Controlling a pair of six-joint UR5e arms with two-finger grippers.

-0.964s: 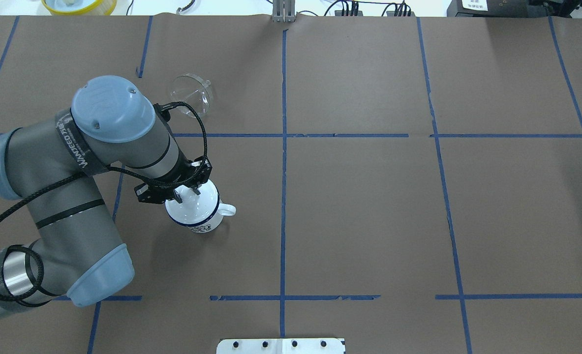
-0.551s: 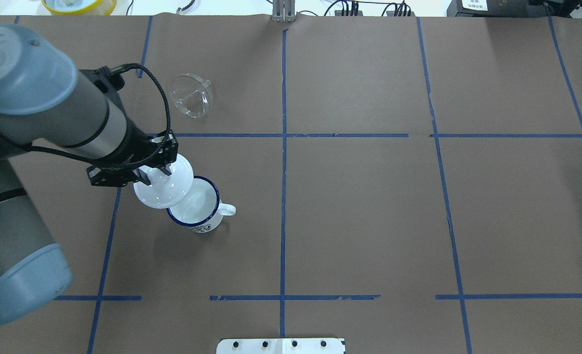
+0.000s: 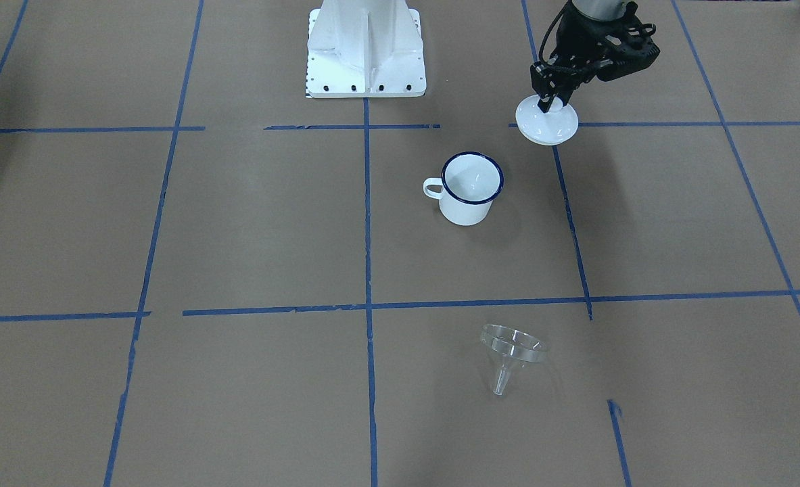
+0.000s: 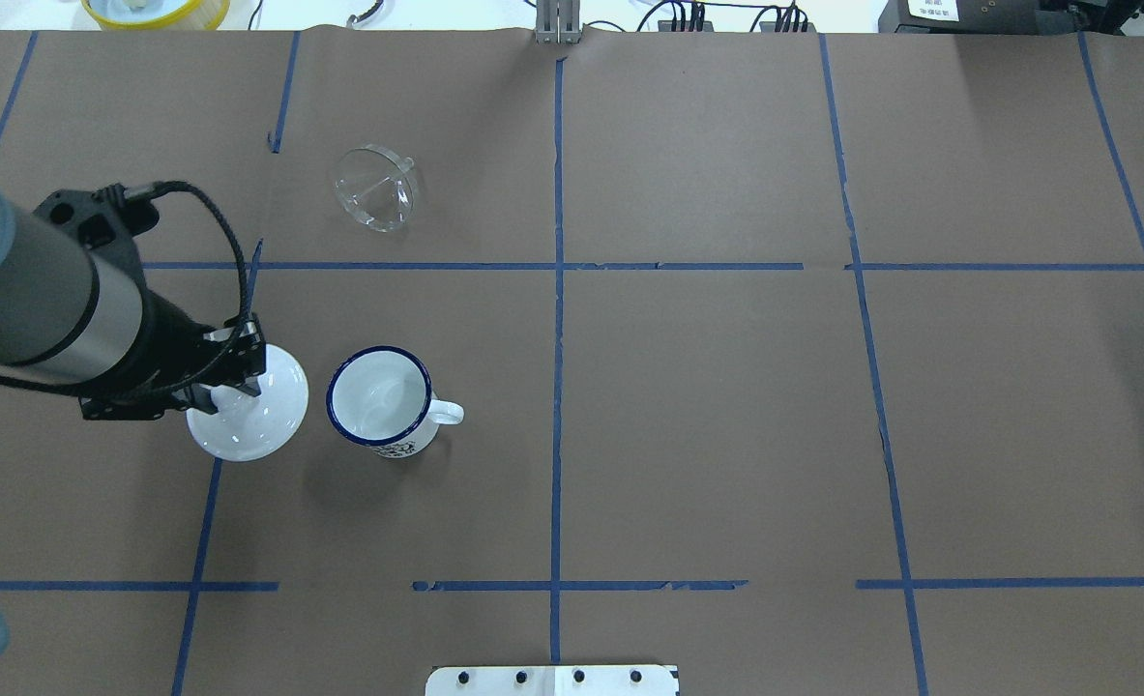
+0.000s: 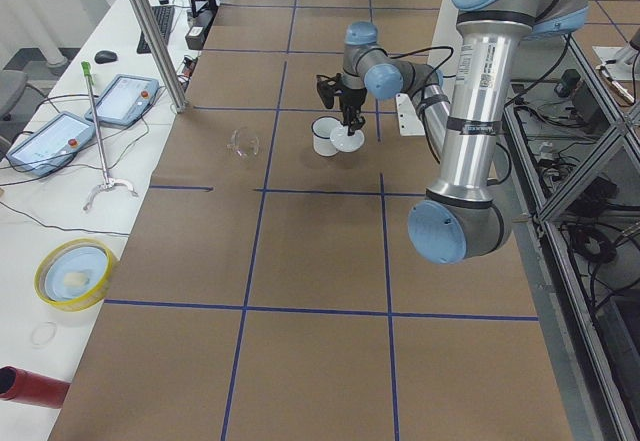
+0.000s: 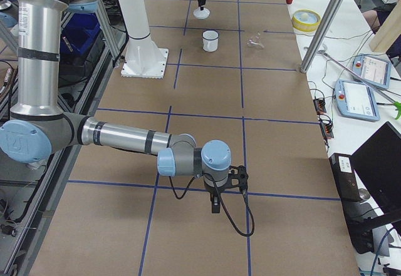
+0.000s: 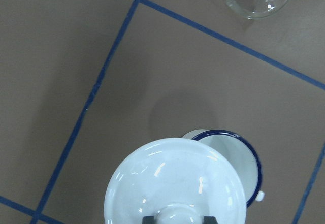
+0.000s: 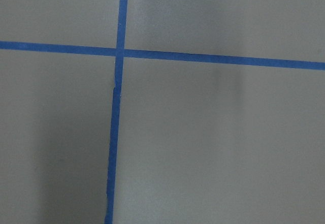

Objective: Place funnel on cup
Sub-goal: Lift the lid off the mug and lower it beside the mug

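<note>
The cup is a white enamel mug with a dark blue rim. It stands upright and uncovered on the brown table, with its handle pointing right in the overhead view. The clear funnel lies on its side farther out, apart from the cup; it also shows in the front view. My left gripper is shut on the knob of a white round lid and holds it just left of the cup. In the left wrist view the lid partly covers the cup. My right gripper shows only in the exterior right view, far from the cup. I cannot tell whether it is open or shut.
The white robot base plate sits at the near table edge. A yellow bowl stands beyond the far left edge. Blue tape lines divide the brown paper into squares.
My left gripper has lifted the white lid off the cup and carried it left. The cup is now uncovered. The funnel has not moved.
</note>
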